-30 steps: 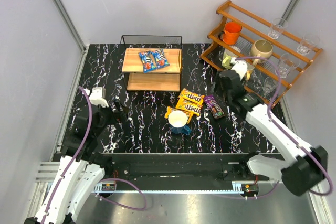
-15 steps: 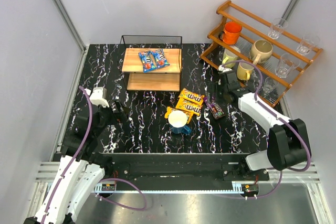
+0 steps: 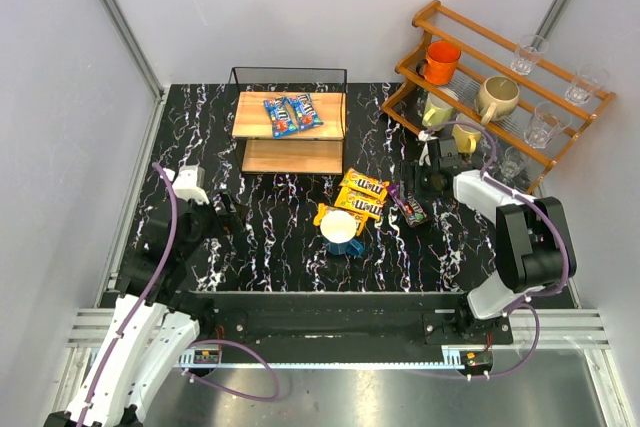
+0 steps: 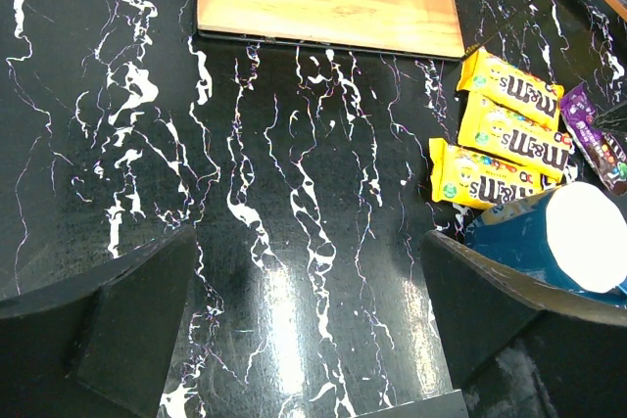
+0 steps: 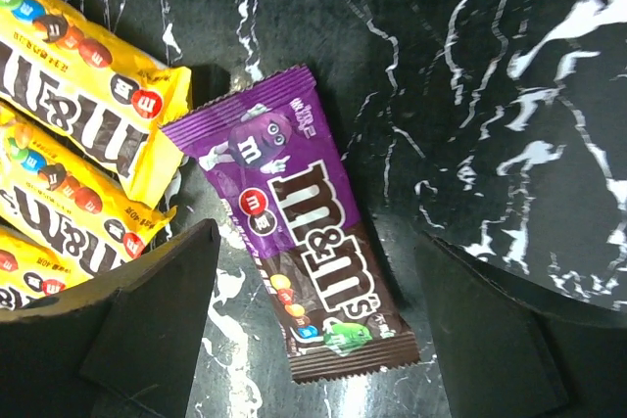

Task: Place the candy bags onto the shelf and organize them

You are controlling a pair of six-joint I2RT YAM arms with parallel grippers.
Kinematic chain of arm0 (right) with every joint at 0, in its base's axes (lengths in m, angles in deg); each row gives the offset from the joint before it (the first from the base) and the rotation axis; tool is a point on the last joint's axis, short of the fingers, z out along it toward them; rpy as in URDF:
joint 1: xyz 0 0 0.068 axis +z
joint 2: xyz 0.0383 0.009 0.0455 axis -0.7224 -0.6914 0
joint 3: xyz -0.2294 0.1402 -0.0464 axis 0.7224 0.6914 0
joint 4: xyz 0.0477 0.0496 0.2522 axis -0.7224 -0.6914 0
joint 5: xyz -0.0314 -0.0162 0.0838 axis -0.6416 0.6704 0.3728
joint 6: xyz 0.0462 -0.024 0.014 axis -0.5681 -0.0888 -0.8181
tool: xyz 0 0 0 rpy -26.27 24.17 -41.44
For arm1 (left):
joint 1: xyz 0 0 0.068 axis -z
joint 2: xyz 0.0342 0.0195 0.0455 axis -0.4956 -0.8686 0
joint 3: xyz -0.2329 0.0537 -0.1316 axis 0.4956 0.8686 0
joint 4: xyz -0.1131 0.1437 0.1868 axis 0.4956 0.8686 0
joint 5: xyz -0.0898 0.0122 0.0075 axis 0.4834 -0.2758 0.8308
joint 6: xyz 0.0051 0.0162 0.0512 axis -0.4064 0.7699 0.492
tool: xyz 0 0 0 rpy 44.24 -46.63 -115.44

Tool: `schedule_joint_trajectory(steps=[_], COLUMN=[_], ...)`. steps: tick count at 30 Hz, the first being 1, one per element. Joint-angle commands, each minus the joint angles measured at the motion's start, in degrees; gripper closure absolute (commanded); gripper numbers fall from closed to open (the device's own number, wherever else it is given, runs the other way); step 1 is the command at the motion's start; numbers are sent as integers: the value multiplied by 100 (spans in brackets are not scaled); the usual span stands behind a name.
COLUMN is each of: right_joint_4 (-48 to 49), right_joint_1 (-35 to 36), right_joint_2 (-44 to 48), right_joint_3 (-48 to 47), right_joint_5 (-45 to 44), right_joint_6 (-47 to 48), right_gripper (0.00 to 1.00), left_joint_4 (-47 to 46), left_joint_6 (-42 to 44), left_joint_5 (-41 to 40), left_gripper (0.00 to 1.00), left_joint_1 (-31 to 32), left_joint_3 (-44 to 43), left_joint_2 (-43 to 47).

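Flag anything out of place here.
Four candy bags are off the shelf: three yellow bags fanned on the table, the nearest against or under the blue mug, and a purple bag beside them. The two blue bags lie skewed on the top board.

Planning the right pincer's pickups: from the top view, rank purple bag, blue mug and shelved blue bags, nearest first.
1. Purple bag, at the right pincer.
2. Blue mug, left, toward the bases.
3. Blue bags, on the shelf, far left.

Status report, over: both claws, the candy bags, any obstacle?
Left claw open, empty. Right claw open over purple bag. Two blue bags on shelf. Three yellow bags unshelved, beside mug.
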Motion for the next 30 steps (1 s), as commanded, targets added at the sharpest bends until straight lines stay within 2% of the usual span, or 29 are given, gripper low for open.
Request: schedule_joint_trajectory(steps=[1,11,21,25,30], right_joint_4=[206,29,-498,-226,-173], right_joint_1=[-57,-127,-127,-127,-127], right_joint_2=[-290,-713,-1081,-906,-318], right_joint_3=[-214,-435,-673,-286,197], right_joint_5=[480,973,1148,1298,1035], right_joint_6=[94,-231,-1249,-1707,-2077], right_gripper=[11,12,16,17,17], left_joint_4=[-305,-304,-305,-305,-313], left_joint_6=[57,48,48,48,48], left_joint_5=[76,59,67,50,67], left_gripper=[1,1,1,1,1], left_joint_1=[20,29,29,38,38], left_joint_3=[-134,-125,-125,-125,-125], left_joint_2=[-16,19,28,37,37])
